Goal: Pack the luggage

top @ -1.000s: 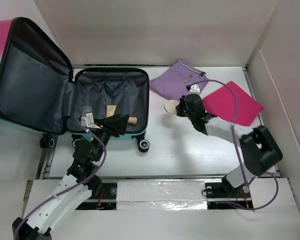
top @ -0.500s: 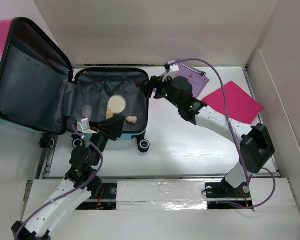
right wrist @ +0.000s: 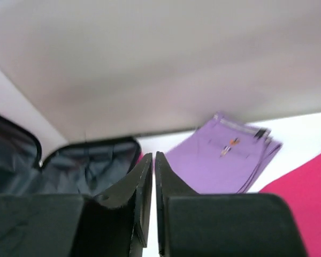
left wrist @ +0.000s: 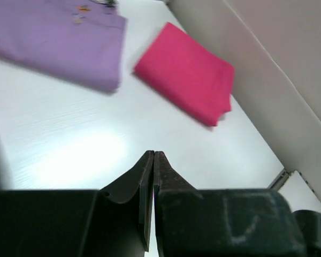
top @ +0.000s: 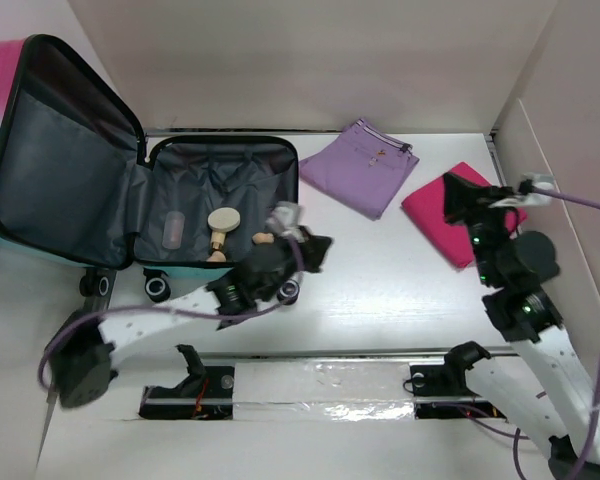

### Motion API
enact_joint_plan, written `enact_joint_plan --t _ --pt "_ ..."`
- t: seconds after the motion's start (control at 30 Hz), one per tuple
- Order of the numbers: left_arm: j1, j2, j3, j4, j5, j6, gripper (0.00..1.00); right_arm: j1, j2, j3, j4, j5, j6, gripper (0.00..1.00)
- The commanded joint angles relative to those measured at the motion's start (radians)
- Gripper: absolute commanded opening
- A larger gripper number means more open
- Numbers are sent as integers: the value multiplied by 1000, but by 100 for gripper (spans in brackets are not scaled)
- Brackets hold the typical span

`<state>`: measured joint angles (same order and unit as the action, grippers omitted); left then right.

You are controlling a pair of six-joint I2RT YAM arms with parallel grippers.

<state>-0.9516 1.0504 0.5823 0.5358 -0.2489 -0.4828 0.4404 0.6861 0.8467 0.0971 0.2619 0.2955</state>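
Left claw [top: 318, 248], closed, sits just right of the luggage [top: 195, 175].

Robot lab test cell: white table [top: 380, 300] boxed by plain white panels [top: 310, 60], mounting rail [top: 320, 380] at near edge.

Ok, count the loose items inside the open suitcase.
3: a pale tube at left, a wooden brush mid-lining, a small wooden piece at right; the left arm may hide more.
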Motion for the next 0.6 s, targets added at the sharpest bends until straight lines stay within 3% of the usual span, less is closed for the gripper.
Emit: enact_joint_plan --t 0.0,0.2,0.23,0.33,0.5,0.57 --pt "-196 264 287 -51 -292 98 0 -23 -69 92 -181 45 -78 15" --pt "-171 626 667 -144 -97 -20 8 -23 -128 271 -316 -90 -153 29" --pt "-161 723 720 -158 -42 -33 2 -23 -126 297 -333 -110 -163 30" --pt "-161 927 948 -229 20 -48 0 -23 -120 351 -361 -166 -173 30" --pt "-161 1230 1331 -381 49 -121 0 -23 -120 330 -359 -272 -156 32" --pt "-161 1292 1405 -416 33 -141 0 -23 -123 307 -362 -291 -157 32"
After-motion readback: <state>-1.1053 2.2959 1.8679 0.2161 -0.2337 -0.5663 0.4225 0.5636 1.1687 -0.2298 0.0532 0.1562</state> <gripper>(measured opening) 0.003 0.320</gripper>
